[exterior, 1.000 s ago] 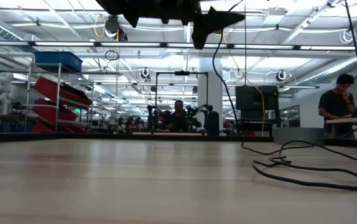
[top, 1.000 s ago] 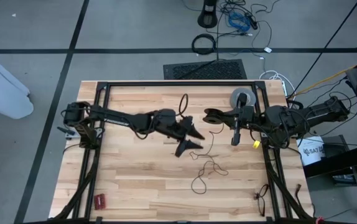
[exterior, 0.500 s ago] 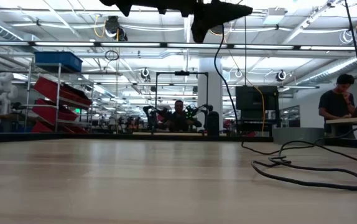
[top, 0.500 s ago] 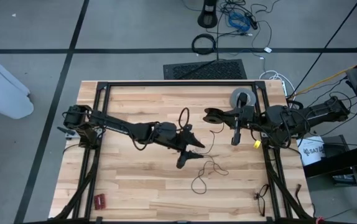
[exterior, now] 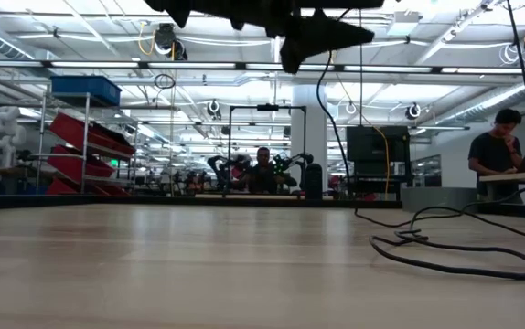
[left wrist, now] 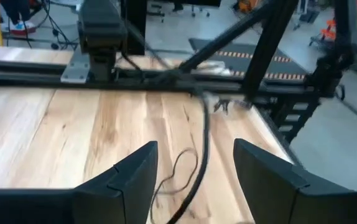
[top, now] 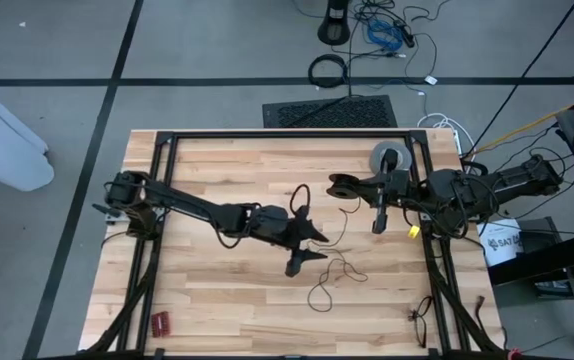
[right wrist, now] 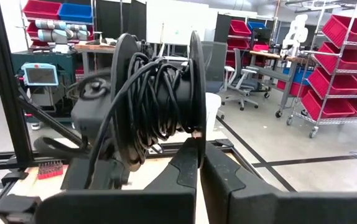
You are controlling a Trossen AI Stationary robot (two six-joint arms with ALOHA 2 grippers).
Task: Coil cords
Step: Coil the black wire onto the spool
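Observation:
The cord is a thin black wire. It runs from a black spool point(top: 340, 185) down to the tabletop, where it lies in loose loops point(top: 329, 272) right of centre. My right gripper point(top: 359, 186) is shut at the spool's rim and holds it above the table's far right part. My left gripper point(top: 306, 250) hovers open over the table's middle, pointing toward the right edge. The cord point(left wrist: 201, 134) passes between its two fingers and hangs from there to the table point(exterior: 334, 128). My right gripper pinches the rim of one spool flange point(right wrist: 194, 138) between its two shut fingers, which come in level from the table's right side. The spool stands on edge, clear of the table, with the wound cord point(right wrist: 160, 93) between its flanges. My left gripper has the cord running between its open fingers point(left wrist: 135, 177); I cannot tell whether it touches them.
A grey tape roll point(top: 390, 158) lies at the far right, behind the spool. A small red object point(top: 159, 322) sits at the near left corner. Black frame rails point(top: 287, 134) border the table. The wood to the left and near side is bare. A person point(exterior: 498, 146) stands in the room beyond.
My left gripper has moved toward the table's near edge and sunk a little, rolling slightly, its fingers staying open. The raised loop of cord beside it has come along toward the near edge. The loops on the table and the spool have stayed put.

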